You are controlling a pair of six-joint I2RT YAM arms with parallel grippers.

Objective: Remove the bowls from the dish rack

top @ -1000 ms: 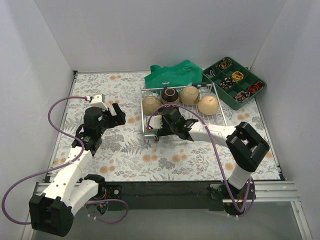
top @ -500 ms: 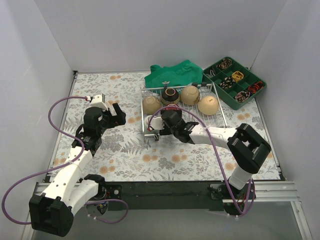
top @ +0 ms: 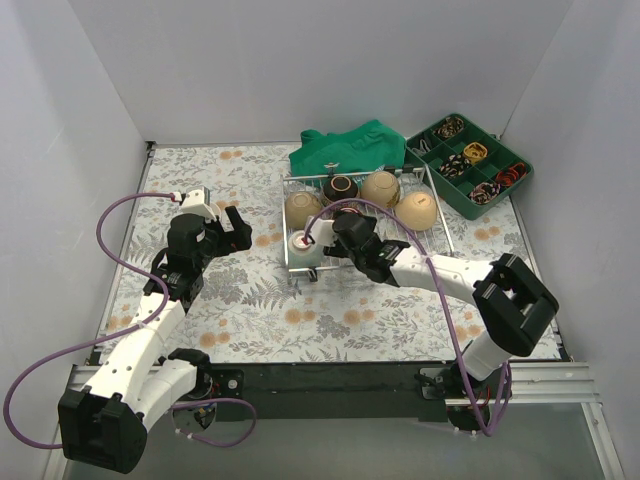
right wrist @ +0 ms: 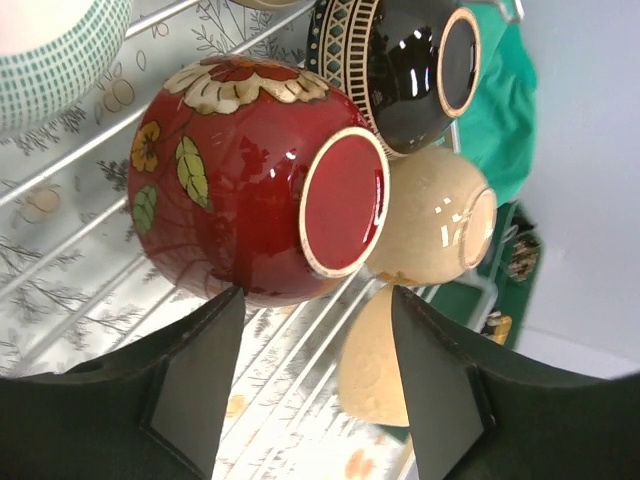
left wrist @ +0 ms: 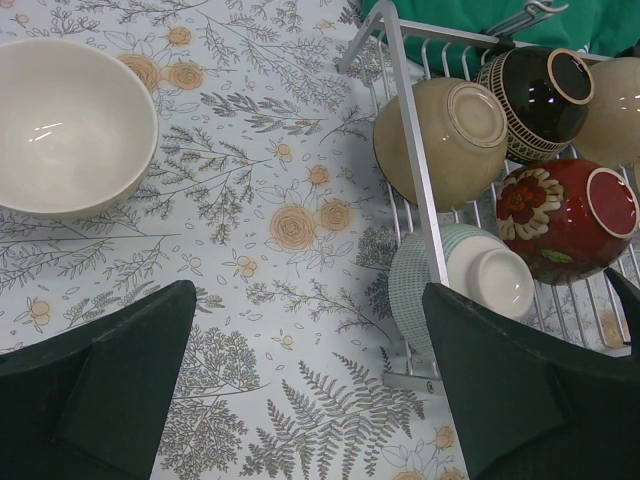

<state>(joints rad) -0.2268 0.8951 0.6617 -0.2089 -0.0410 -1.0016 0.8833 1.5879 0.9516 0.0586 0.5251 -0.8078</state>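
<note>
The silver wire dish rack holds several bowls lying on their sides. In the right wrist view a red flowered bowl is closest, with a black patterned bowl and a tan bowl behind it. My right gripper is open and empty, its fingers just short of the red bowl; in the top view the right gripper is over the rack's front left part. A teal-and-white bowl lies in the rack's front left corner. My left gripper is open and empty, left of the rack.
A white bowl stands upright on the floral table left of the rack. A green cloth lies behind the rack. A green compartment tray of small items sits at the back right. White walls enclose the table.
My right gripper has moved farther into the rack toward the red bowl, leaving the teal-and-white bowl in plain view. The left arm has not moved.
</note>
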